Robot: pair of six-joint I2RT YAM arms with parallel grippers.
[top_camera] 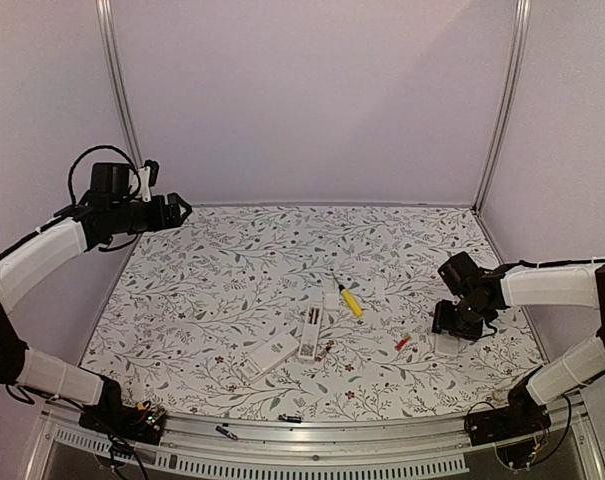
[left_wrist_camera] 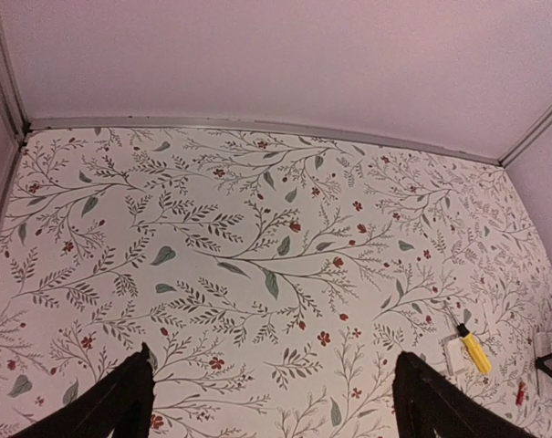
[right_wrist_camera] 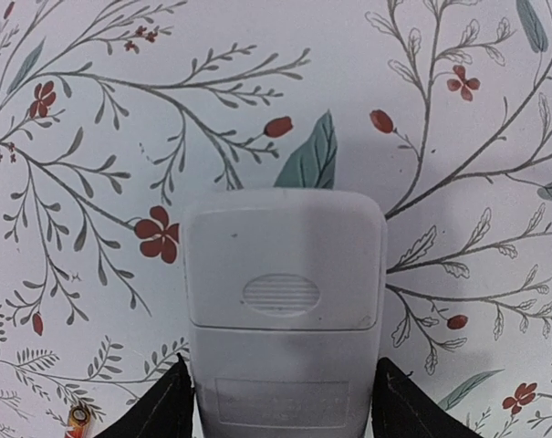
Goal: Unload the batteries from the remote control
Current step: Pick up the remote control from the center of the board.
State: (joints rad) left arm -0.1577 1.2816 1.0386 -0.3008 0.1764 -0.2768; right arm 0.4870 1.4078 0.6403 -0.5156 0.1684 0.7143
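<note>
A white remote control (right_wrist_camera: pixel 283 274) lies back-up on the flowered table, its battery cover with a ridged thumb patch closed. My right gripper (right_wrist_camera: pixel 281 365) straddles it, and both fingers (right_wrist_camera: pixel 161 409) are closing toward its sides. From above, that gripper (top_camera: pixel 450 326) is low at the right over this remote (top_camera: pixel 448 345). A red-orange battery (top_camera: pixel 403 342) lies just left of it, also seen as a battery (right_wrist_camera: pixel 78 417) at the wrist view's lower left. My left gripper (top_camera: pixel 180 209) hangs open and empty, high at the back left, its fingers (left_wrist_camera: pixel 130 397) wide apart.
Two more white remotes lie mid-table, one (top_camera: pixel 311 333) with its compartment exposed, the other (top_camera: pixel 265 357) slanting beside it. A yellow-handled tool (top_camera: pixel 351 300) lies behind them. Small dark pieces sit by the open remote (top_camera: pixel 328 349) and near the front rail (top_camera: pixel 290 418).
</note>
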